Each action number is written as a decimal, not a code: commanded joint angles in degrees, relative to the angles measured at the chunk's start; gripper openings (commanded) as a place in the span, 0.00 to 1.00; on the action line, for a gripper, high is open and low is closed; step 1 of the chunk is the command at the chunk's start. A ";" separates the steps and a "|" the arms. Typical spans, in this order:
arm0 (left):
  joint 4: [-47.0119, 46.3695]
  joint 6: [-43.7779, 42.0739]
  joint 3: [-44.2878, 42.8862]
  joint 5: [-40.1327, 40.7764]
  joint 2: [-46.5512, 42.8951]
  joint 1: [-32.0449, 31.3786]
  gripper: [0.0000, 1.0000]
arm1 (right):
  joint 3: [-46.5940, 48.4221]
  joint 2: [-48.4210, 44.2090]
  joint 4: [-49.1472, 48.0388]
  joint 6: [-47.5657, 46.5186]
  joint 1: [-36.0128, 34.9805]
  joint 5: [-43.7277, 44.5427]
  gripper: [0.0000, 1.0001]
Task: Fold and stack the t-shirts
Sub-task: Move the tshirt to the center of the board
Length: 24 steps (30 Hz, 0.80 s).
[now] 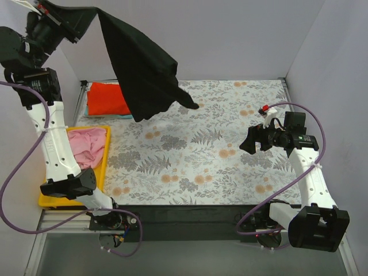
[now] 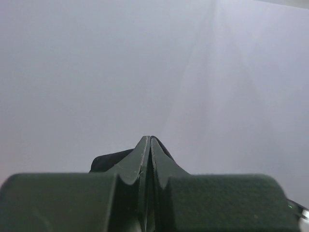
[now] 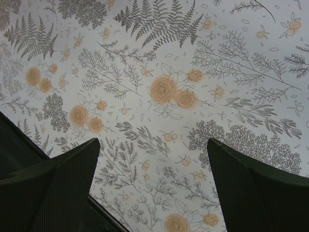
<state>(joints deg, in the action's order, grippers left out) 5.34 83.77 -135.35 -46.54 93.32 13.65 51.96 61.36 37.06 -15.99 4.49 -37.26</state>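
1. Far left first: the left tool (image 1: 73,27) is raised way up above the far left corner of the surface (image 1: 172,202). In the left wrist view its fingers (image 2: 164,166) are pressed flat together with a bit of black fabric poking out on the left side, so it's pinching the black t-shirt (image 1: 144,69) by one edge.
2. Below that, along the left edge, there's a yellow tray (image 1: 52,201) with the pink t-shirt (image 1: 86,144) crumpled inside it, not folded.
3. In the far left corner, just beyond the tray, the red-orange t-shirt (image 1: 109,99) lies flat and looks folded. A thin strip of the teal t-shirt (image 1: 86,108) peeks out at its left side, apparently underneath it.
4. The black t-shirt hangs down from the left tool in a long drape, slanting toward the middle of the far edge. It covers part of the red-orange one from the camera's angle. Its lowest tip sits near the floral cloth (image 1: 230,172), but I can't tell if it actually touches.
5. The floral cloth covers the whole surface; the middle and the near edge have only the pattern showing.
6. Over by the right edge, the right tool (image 1: 247,141) hovers above the cloth, pointing toward the middle. The right wrist view shows the right tool (image 3: 153,142) spread wide with nothing between the fingers (image 3: 72,179), just flowers and ferns below.
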 commanded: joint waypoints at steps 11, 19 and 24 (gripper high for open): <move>30.97 -36.80 38.94 -8.77 -13.35 -0.47 0.85 | 3.66 2.18 -1.29 -0.01 0.17 -2.03 0.98; 49.31 -67.19 53.40 -3.73 -12.11 -0.38 0.79 | 12.18 14.89 -1.11 -1.85 -17.30 7.45 0.98; 48.62 -73.03 65.90 1.80 -15.00 -3.18 0.71 | 23.50 26.51 0.38 -1.94 -28.65 8.60 0.93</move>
<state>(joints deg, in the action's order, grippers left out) 49.93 20.67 -74.02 -49.17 81.93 12.62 68.64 83.74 37.23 -16.99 -20.18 -30.65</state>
